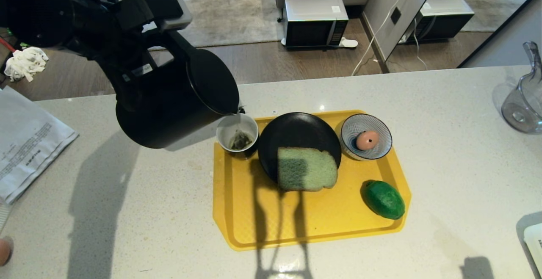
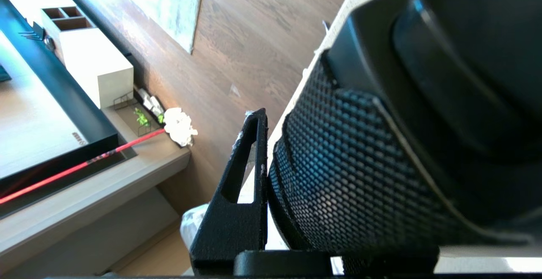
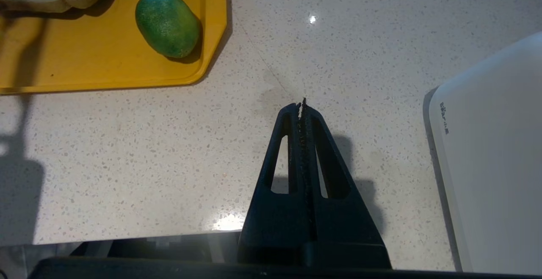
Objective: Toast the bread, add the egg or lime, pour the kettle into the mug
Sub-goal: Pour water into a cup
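Note:
My left gripper [image 1: 137,71] is shut on the handle of the black kettle [image 1: 169,105], which hangs tilted with its spout over the rim of the mug [image 1: 237,134]. A tea bag lies in the mug. In the left wrist view one finger [image 2: 250,164] presses against the kettle's textured handle [image 2: 360,164]; the other finger is hidden. The green bread [image 1: 307,169] leans on a black plate [image 1: 296,131]. An egg [image 1: 366,139] sits in a striped bowl [image 1: 351,126]. The lime [image 1: 384,199] lies on the yellow tray [image 1: 305,224]. My right gripper [image 3: 301,105] is shut and empty over the counter, right of the lime [image 3: 168,23].
Papers [image 1: 25,143] lie at the counter's left. A glass jug [image 1: 523,97] stands at the far right, and a white appliance [image 3: 491,156] sits at the near right corner. Beyond the counter's far edge the floor holds a microwave [image 1: 315,20].

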